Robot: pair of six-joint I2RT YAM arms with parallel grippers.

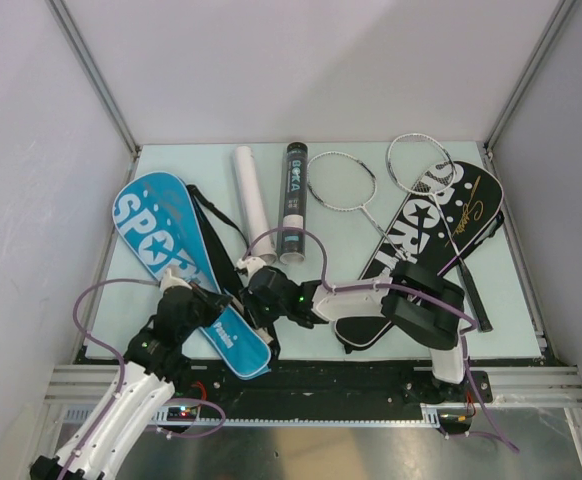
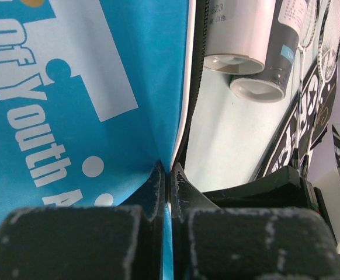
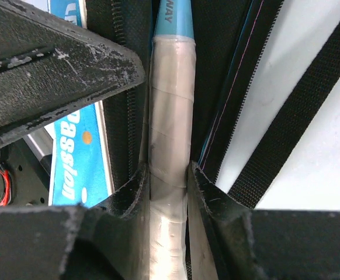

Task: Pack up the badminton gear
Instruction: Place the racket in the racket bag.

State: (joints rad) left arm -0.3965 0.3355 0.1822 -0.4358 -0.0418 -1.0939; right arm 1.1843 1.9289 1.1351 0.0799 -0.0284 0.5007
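Biggest first, on pale green bench (image 1: 206, 165).

Blue racket-shaped "SPORT" fabric cover (image 1: 166, 245): flat at left, narrow end toward the arm bases. Black racket-shaped "SPORT" cover (image 1: 421, 235): at right, well apart, silver thin-framed racket (image 1: 423, 165) lying across it. Long white tube (image 1: 252, 205) and long black tube (image 1: 293, 200): side by side, back centre.

Light blue racket with pale taped handle (image 3: 170, 116): handle lying in the blue cover's open zip mouth, head hidden, presumably inside.

Left gripper (image 2: 170, 175): fingers pressed together, pinching the blue cover's edge. Right gripper (image 3: 169, 175): fingers clamped either side of the taped handle. Looks like contact both sides, but hard to rule out a sliver of gap.

Risks:
- Thin fabric pinch, little bite. Likely to slip under a hard pull, letting the mouth flop shut.
- Pushing the handle with a loose hold: tape sliding through, racket not seated.
- Frame snagging on zip teeth or black webbing strap (image 3: 292, 122) beside the handle.
- Both wrists very close: risk of knocking together.
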